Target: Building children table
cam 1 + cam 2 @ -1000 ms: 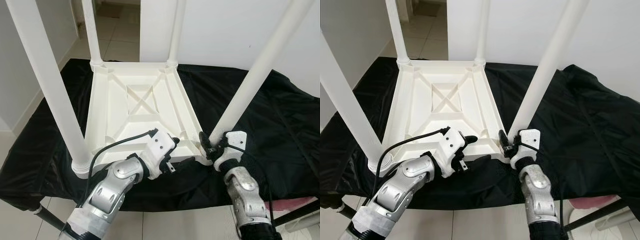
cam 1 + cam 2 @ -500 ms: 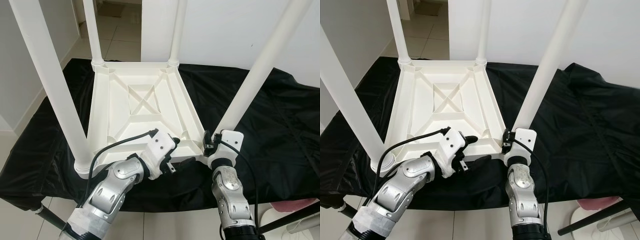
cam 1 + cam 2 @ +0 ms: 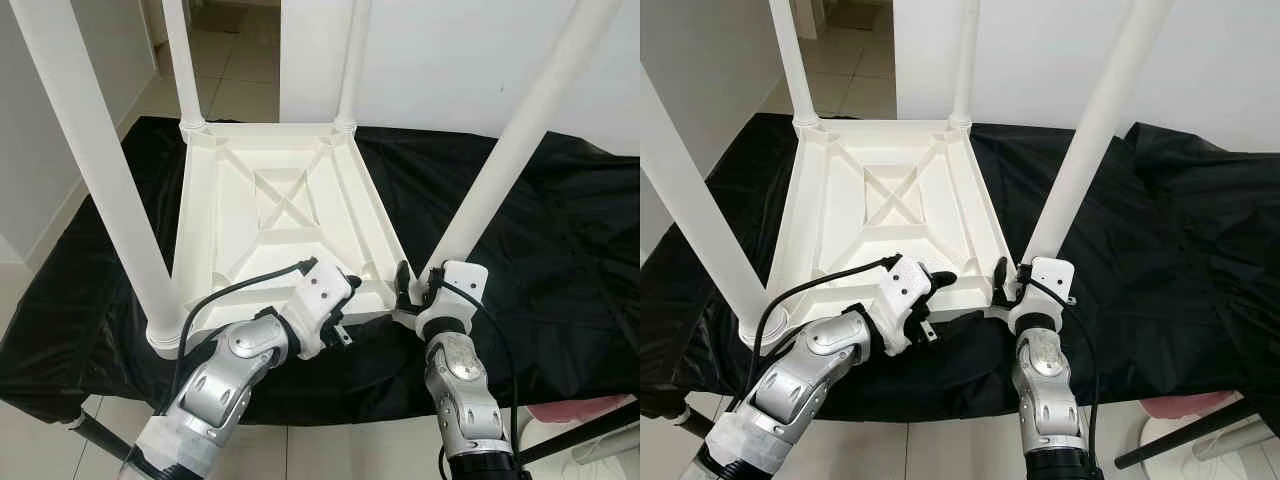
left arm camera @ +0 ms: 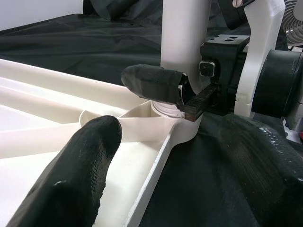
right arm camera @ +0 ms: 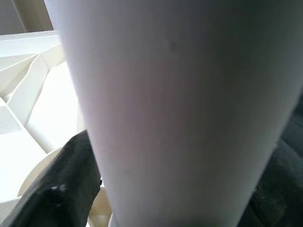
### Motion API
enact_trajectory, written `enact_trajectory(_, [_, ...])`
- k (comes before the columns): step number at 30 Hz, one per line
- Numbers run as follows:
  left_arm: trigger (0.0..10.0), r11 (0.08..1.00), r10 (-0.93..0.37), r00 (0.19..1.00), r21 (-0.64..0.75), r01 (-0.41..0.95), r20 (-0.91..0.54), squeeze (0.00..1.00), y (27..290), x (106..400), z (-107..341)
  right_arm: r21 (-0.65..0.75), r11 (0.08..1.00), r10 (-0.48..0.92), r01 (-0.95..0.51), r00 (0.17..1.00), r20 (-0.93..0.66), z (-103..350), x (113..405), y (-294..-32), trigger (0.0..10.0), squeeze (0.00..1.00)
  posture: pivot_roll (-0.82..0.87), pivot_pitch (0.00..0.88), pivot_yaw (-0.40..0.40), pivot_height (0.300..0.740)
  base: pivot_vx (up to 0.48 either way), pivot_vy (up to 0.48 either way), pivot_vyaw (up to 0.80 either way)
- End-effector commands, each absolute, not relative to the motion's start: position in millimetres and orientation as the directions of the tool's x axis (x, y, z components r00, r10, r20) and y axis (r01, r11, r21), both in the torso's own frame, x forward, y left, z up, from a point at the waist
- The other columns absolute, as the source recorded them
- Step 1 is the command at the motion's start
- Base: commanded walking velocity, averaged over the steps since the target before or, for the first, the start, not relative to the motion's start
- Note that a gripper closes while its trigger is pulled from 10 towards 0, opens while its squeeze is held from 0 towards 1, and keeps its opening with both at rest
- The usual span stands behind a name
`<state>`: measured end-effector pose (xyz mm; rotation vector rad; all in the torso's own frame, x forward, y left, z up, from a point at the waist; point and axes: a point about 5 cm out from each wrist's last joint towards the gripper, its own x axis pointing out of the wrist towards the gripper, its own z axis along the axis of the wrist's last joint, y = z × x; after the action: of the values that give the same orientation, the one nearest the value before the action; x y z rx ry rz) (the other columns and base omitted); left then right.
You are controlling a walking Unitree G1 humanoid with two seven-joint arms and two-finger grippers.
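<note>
Upturned white ribbed plastic children's table on black cloth. Right gripper open round near-right white round leg at its socket. Left gripper spread over near rim. Probably light, stiff, slick; best held low.

Table legs cut off at top edge; right claw fingertips hidden behind leg
</note>
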<state>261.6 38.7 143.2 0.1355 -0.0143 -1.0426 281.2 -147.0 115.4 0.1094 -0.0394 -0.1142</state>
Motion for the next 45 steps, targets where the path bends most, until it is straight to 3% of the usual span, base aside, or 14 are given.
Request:
enact_trajectory(1, [10.0, 0.476, -0.873, 0.485, 0.125, 0.870, -0.052, 0.00, 35.3, 260.9, 142.8, 0.129, 0.988, -0.086, 0.083, 0.996, 0.019, 109.4, 279.9, -149.8, 10.0, 0.95, -0.03, 0.000, -0.065, 0.740, 0.000, 0.000, 0.00])
enact_trajectory(3, [10.0, 0.477, -0.873, 0.486, 0.126, 0.870, -0.052, 0.00, 35.2, 260.8, 142.8, 0.132, 0.989, -0.068, 0.065, 0.997, 0.024, 109.0, 279.5, -151.0, 10.0, 0.95, -0.03, 0.000, -0.066, 0.740, 0.000, 0.000, 0.00])
enact_trajectory(4, [10.0, 0.478, -0.872, 0.487, 0.127, 0.869, -0.051, 0.00, 35.2, 261.4, 142.9, 0.125, 0.992, 0.008, -0.013, 0.999, 0.038, 108.4, 277.8, -155.2, 10.0, 0.00, -0.03, 0.000, -0.067, 0.740, 0.000, 0.000, 0.00])
enact_trajectory(10, [10.0, 0.478, -0.872, 0.488, 0.130, 0.869, -0.050, 0.00, 35.3, 262.1, 143.1, 0.107, 0.987, 0.116, -0.122, 0.991, 0.060, 109.5, 276.5, -161.9, 10.0, 0.00, -0.03, 0.000, -0.066, 0.740, 0.000, 0.000, 0.00])
enact_trajectory(15, [10.0, 0.472, -0.875, 0.482, 0.131, 0.871, -0.053, 0.00, 35.0, 262.5, 142.5, 0.012, 0.960, 0.277, -0.279, 0.955, 0.104, 118.0, 281.0, -184.3, 10.0, 0.00, -0.04, 0.000, -0.060, 0.740, 0.000, 0.000, 0.00])
enact_trajectory(20, [10.0, 0.470, -0.876, 0.480, 0.132, 0.873, -0.053, 0.00, 34.6, 262.6, 142.5, -0.025, 0.938, 0.346, -0.345, 0.932, 0.104, 120.8, 283.2, -188.8, 10.0, 0.00, -0.04, 0.000, -0.056, 0.740, 0.000, 0.000, 0.00])
enact_trajectory(22, [10.0, 0.466, -0.878, 0.476, 0.135, 0.874, -0.053, 0.00, 33.8, 263.1, 142.6, -0.089, 0.899, 0.435, -0.428, 0.897, 0.077, 121.5, 287.6, -191.9, 10.0, 0.00, -0.04, 0.000, -0.054, 0.740, 0.000, 0.000, 0.00])
enact_trajectory(23, [10.0, 0.464, -0.879, 0.474, 0.136, 0.875, -0.052, 0.00, 33.7, 263.3, 142.7, -0.106, 0.879, 0.473, -0.465, 0.879, 0.059, 121.2, 289.9, -191.9, 6.4, 0.00, -0.04, 0.000, -0.053, 0.740, 0.000, 0.000, 0.00])
enact_trajectory(25, [10.0, 0.464, -0.879, 0.474, 0.136, 0.875, -0.052, 0.00, 33.7, 263.3, 142.7, -0.106, 0.879, 0.473, -0.465, 0.879, 0.059, 121.2, 289.9, -191.9, 6.4, 0.00, -0.04, 0.000, -0.053, 0.740, 0.000, 0.000, 0.00])
enact_trajectory(26, [10.0, 0.463, -0.880, 0.473, 0.137, 0.876, -0.052, 0.00, 33.4, 263.4, 142.8, -0.119, 0.865, 0.495, -0.487, 0.868, 0.046, 120.9, 291.6, -191.6, 3.7, 0.00, -0.04, 0.000, -0.053, 0.740, 0.000, 0.000, 0.00])
enact_trajectory(27, [10.0, 0.462, -0.880, 0.472, 0.137, 0.876, -0.051, 0.00, 33.0, 263.5, 143.1, -0.120, 0.854, 0.513, -0.507, 0.858, 0.031, 119.3, 292.7, -190.5, 0.0, 0.00, -0.04, 0.000, -0.055, 0.740, 0.000, 0.000, 0.00])
enact_trajectory(40, [10.0, 0.462, -0.880, 0.472, 0.136, 0.876, -0.051, 0.00, 32.6, 261.3, 142.1, -0.069, 0.843, 0.533, -0.533, 0.846, -0.023, 104.9, 289.3, -194.8, 0.0, 0.00, -0.03, 0.000, -0.058, 0.740, 0.000, 0.000, 0.00])
enact_trajectory(41, [10.0, 0.462, -0.880, 0.472, 0.136, 0.876, -0.051, 0.00, 32.6, 261.3, 142.1, -0.068, 0.847, 0.528, -0.528, 0.849, -0.024, 105.1, 289.5, -195.8, 10.0, 0.00, -0.03, 0.000, -0.058, 0.740, 0.000, 0.000, 0.00])
enact_trajectory(45, [10.0, 0.460, -0.881, 0.470, 0.134, 0.878, -0.053, 0.00, 33.8, 260.7, 141.8, -0.050, 0.900, 0.432, -0.433, 0.901, -0.036, 103.6, 289.2, -198.4, 10.0, 0.00, -0.03, 0.000, -0.054, 0.740, 0.000, 0.000, 0.00])
